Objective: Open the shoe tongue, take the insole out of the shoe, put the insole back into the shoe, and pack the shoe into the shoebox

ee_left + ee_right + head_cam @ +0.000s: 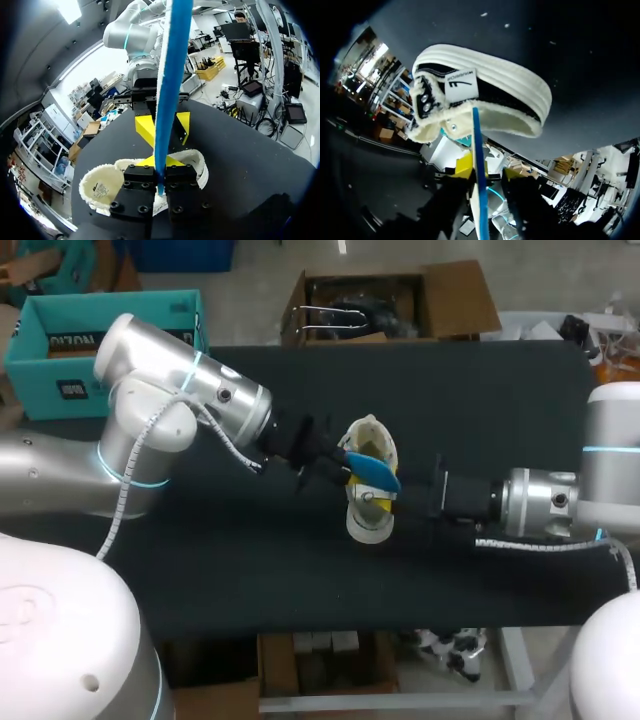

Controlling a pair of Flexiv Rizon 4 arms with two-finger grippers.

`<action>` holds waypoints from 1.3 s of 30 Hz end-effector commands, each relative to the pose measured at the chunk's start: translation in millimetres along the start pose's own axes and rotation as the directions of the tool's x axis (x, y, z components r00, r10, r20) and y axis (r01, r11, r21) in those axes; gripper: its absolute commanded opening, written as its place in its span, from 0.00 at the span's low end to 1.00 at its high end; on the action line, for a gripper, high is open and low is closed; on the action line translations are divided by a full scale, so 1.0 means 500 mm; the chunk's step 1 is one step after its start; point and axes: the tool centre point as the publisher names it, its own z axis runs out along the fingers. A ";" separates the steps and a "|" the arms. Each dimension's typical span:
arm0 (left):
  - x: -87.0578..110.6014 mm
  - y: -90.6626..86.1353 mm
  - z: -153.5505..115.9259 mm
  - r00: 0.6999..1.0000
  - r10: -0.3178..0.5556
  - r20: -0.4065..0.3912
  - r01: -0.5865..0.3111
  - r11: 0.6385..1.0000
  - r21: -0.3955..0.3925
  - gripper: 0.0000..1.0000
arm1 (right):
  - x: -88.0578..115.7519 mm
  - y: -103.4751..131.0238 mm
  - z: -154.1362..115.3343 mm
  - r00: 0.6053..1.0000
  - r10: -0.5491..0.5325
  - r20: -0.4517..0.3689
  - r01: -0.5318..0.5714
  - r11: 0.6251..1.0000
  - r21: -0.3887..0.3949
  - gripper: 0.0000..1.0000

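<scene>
left hand (338, 463) clamped on insole (372, 470) | right hand (400, 498) apart around its far end | shoe (366, 527) on counter (480, 390) just under both hands | insole lies across shoe's long axis, likely needs turning to refit

A matte black counter (480, 400) fills the middle of the head view. Its long front edge runs straight above a pale metal frame (520, 665). Under the left jaws its surface is dark and even. Ahead of the right jaws it carries a few pale specks (506, 25).
</scene>
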 end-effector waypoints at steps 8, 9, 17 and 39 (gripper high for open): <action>-0.015 0.009 -0.011 0.998 0.031 -0.053 -0.033 0.999 -0.037 0.00 | -0.013 -0.022 -0.001 0.999 -0.003 -0.046 -0.004 0.990 -0.139 0.28; -0.015 0.011 -0.011 0.998 0.031 -0.056 -0.034 0.999 -0.038 0.00 | -0.013 -0.021 0.002 0.999 0.002 -0.048 -0.009 0.989 -0.149 0.27; -0.017 0.030 -0.007 0.995 0.029 -0.095 -0.032 0.999 -0.030 0.00 | -0.003 -0.009 0.019 0.998 -0.002 -0.057 -0.008 0.984 -0.175 0.24; -0.036 0.071 0.017 0.989 0.020 -0.145 -0.026 0.999 -0.038 0.00 | 0.015 0.053 0.045 0.996 -0.057 -0.066 0.035 0.955 -0.295 0.00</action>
